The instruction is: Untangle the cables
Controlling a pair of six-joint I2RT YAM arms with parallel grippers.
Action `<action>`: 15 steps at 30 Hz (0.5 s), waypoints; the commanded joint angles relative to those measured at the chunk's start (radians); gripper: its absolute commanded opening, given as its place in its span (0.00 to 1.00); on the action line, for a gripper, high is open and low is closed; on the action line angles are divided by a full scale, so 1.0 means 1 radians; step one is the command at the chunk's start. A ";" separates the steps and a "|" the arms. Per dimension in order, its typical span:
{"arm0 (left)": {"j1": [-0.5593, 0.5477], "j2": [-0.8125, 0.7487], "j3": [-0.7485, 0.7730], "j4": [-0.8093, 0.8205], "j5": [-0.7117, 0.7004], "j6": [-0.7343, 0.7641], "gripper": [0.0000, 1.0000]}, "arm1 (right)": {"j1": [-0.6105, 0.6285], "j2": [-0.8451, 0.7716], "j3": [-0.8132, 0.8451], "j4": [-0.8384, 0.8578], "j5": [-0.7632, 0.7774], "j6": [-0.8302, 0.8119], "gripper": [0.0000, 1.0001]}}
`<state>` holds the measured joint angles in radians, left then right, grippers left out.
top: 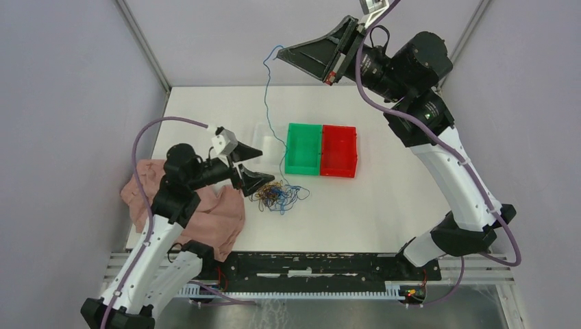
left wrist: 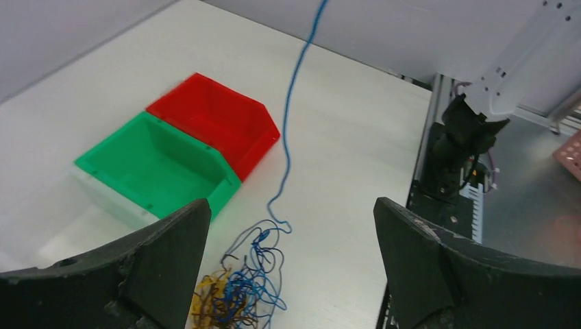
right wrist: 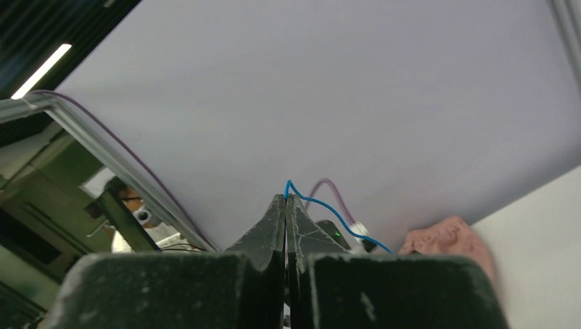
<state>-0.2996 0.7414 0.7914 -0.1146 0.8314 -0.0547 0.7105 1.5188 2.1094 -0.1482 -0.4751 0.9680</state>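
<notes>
The cables point(top: 277, 196) lie in a small tangle of blue, yellow-orange and dark wires on the white table, just right of my left gripper point(top: 264, 179). In the left wrist view the tangle point(left wrist: 233, 291) sits low between my wide-open fingers point(left wrist: 168, 260). One blue cable point(top: 266, 103) rises from the tangle to my right gripper point(top: 282, 53), held high above the table's far edge. That gripper point(right wrist: 286, 197) is shut on the blue cable's end point(right wrist: 322, 205). The same cable point(left wrist: 291, 123) runs up out of the left wrist view.
A green bin point(top: 304, 149) and a red bin point(top: 339, 151) stand joined behind the tangle, with a clear bin point(top: 267, 140) to their left. A pink cloth point(top: 205, 212) lies at the table's left under my left arm.
</notes>
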 commanded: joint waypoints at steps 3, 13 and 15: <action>-0.119 0.065 -0.074 0.146 -0.039 -0.080 0.94 | -0.004 0.018 0.068 0.166 -0.041 0.135 0.00; -0.181 0.173 -0.095 0.233 -0.143 -0.008 0.81 | -0.005 0.024 0.059 0.195 -0.060 0.146 0.00; -0.181 0.186 -0.094 0.239 -0.117 -0.018 0.74 | -0.003 0.026 0.057 0.206 -0.063 0.153 0.00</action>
<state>-0.4782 0.9161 0.6960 0.0345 0.7341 -0.0849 0.7105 1.5478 2.1281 -0.0242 -0.5137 1.0950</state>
